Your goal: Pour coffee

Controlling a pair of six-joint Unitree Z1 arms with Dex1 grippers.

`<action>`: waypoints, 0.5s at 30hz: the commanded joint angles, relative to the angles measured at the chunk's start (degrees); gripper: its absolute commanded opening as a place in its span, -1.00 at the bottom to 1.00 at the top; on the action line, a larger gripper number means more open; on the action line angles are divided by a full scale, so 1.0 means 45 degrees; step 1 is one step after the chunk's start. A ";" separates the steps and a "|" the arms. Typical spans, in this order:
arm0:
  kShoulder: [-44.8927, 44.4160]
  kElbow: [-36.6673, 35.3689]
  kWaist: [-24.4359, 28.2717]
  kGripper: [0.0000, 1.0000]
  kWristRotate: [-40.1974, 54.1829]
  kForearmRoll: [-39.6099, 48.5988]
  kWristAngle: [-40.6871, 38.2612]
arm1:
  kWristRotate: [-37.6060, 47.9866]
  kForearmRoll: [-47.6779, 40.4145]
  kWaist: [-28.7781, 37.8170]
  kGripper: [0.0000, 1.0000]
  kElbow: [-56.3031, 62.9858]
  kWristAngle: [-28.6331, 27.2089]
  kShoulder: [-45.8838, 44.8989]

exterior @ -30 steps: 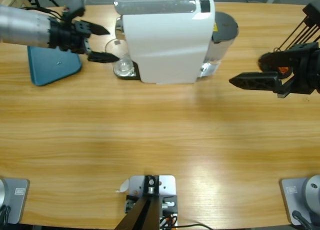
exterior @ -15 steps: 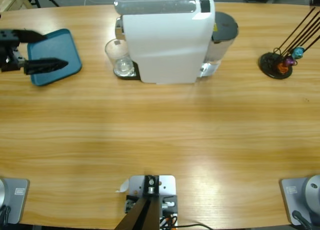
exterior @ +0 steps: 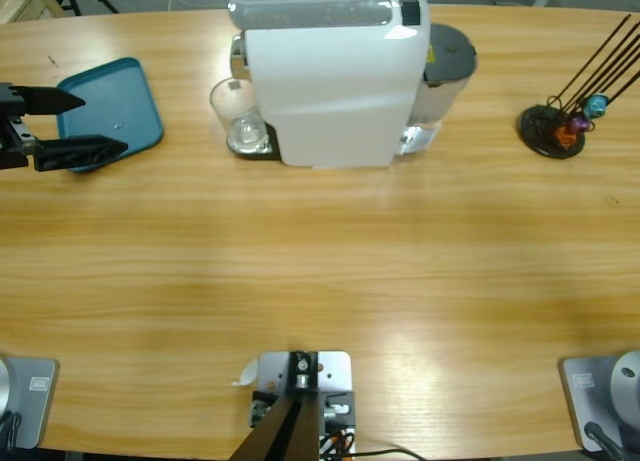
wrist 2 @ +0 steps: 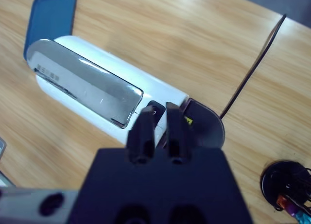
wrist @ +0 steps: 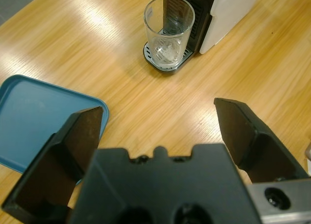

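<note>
A clear glass (exterior: 238,116) (wrist: 169,29) stands upright on the drip tray under the spout of the white coffee machine (exterior: 335,81) (wrist 2: 97,93). The glass looks clear, and the coffee is out of view. My left gripper (exterior: 100,124) (wrist: 160,112) is open and holds nothing. It hovers at the table's left edge over the near side of the teal tray (exterior: 125,91) (wrist: 34,117), well apart from the glass. My right gripper (wrist 2: 158,112) is shut on nothing, high above the machine and looking down at its top. It does not show in the high view.
The grey water tank (exterior: 447,61) (wrist 2: 206,129) sits at the machine's right end. A black capsule stand (exterior: 555,129) (wrist 2: 286,185) with thin rods and a few coloured capsules stands at the table's far right.
The left arm has pulled back from the glass to the table's left edge, jaws still open. The right arm has left the high view from the right side.
</note>
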 commanded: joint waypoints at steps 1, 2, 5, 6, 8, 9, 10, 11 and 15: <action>0.0613 0.0012 -0.0271 1.00 -0.0024 -0.0122 0.0109 | -0.0060 0.1178 0.0001 -1.00 -0.0543 0.0029 0.1062; 0.0648 -0.0003 -0.0271 1.00 -0.0024 -0.0122 0.0101 | -0.0048 0.1178 0.0029 -1.00 -0.0617 0.0032 0.1047; 0.0707 0.0028 -0.0275 1.00 -0.0024 -0.0122 0.0074 | -0.0021 0.1276 0.0228 -1.00 -0.0925 0.0118 0.1102; 0.0715 0.0063 -0.0298 1.00 -0.0024 -0.0122 0.0074 | -0.0021 0.1370 0.0353 -1.00 -0.1043 0.0161 0.1164; 0.0820 0.0137 -0.0310 1.00 0.0094 -0.0122 0.0124 | -0.0021 0.1432 0.0498 -1.00 -0.1085 0.0282 0.1285; 0.0832 0.0161 -0.0310 1.00 0.0141 -0.0118 0.0128 | -0.0029 0.1432 0.0548 -1.00 -0.1105 0.0318 0.1312; 0.0851 0.0165 -0.0310 1.00 0.0152 -0.0122 0.0128 | -0.0029 0.1436 0.0576 -1.00 -0.1140 0.0322 0.1324; 0.0890 0.0165 -0.0310 1.00 0.0156 -0.0122 0.0117 | -0.0025 0.1487 0.0599 -1.00 -0.1210 0.0322 0.1352; 0.1012 0.0126 -0.0310 1.00 0.0242 -0.0122 0.0124 | -0.0072 0.1796 0.0603 -1.00 -0.1359 0.0282 0.1441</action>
